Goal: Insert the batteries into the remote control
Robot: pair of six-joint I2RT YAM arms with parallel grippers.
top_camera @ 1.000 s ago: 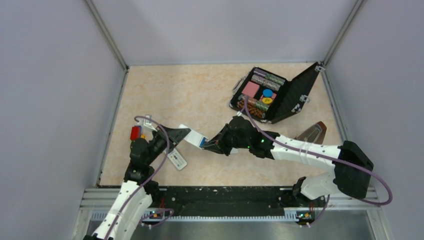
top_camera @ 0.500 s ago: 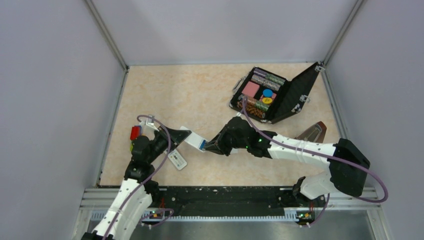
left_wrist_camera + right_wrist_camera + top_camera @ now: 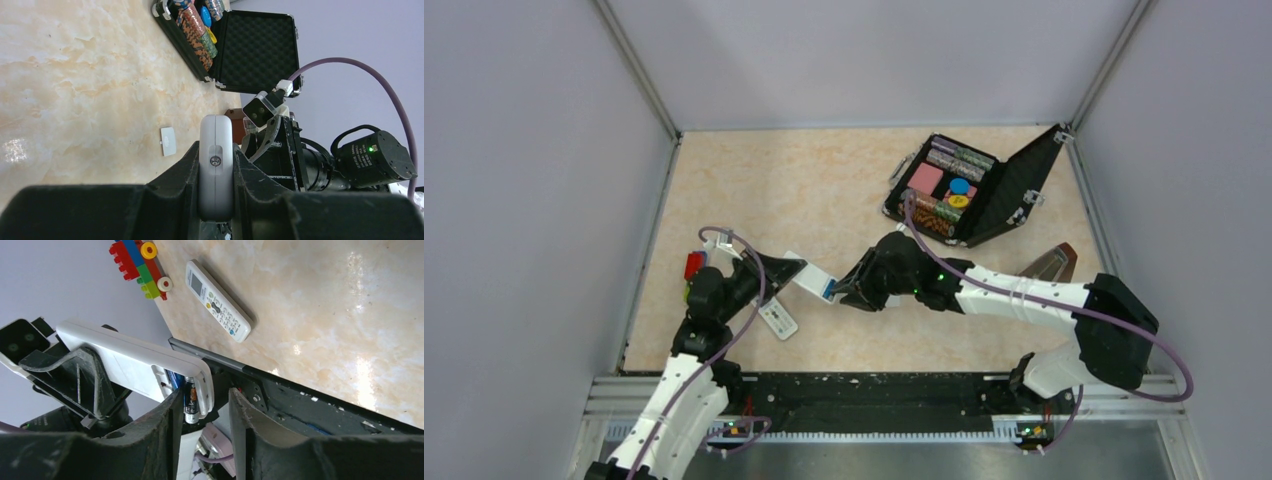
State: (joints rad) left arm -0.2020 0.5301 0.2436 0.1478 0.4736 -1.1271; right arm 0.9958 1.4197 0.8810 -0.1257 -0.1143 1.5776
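My left gripper [image 3: 790, 269] is shut on the remote control [image 3: 812, 277] and holds it above the table; the left wrist view shows its white edge [image 3: 216, 160] clamped between the jaws [image 3: 216, 150]. In the right wrist view the remote's plain white back [image 3: 130, 365] faces me, with its end compartment open. One blue battery [image 3: 175, 379] lies in the compartment and a second, dark battery [image 3: 191, 401] sticks out of the end. My right gripper [image 3: 206, 407] is open around that end, its left finger against the protruding battery. In the top view it [image 3: 844, 292] sits at the remote's blue-tipped end [image 3: 829, 289].
A white remote [image 3: 778, 320] [image 3: 217, 300] with a dark screen and coloured buttons lies on the table below the left gripper. A toy brick piece [image 3: 694, 266] [image 3: 141, 263] is at the left. An open black case [image 3: 1004, 195] of chips stands at the back right. A small white cover [image 3: 168, 141] lies on the table.
My right arm has crept slightly left toward the remote's end. The left gripper holds the remote in nearly the same place.
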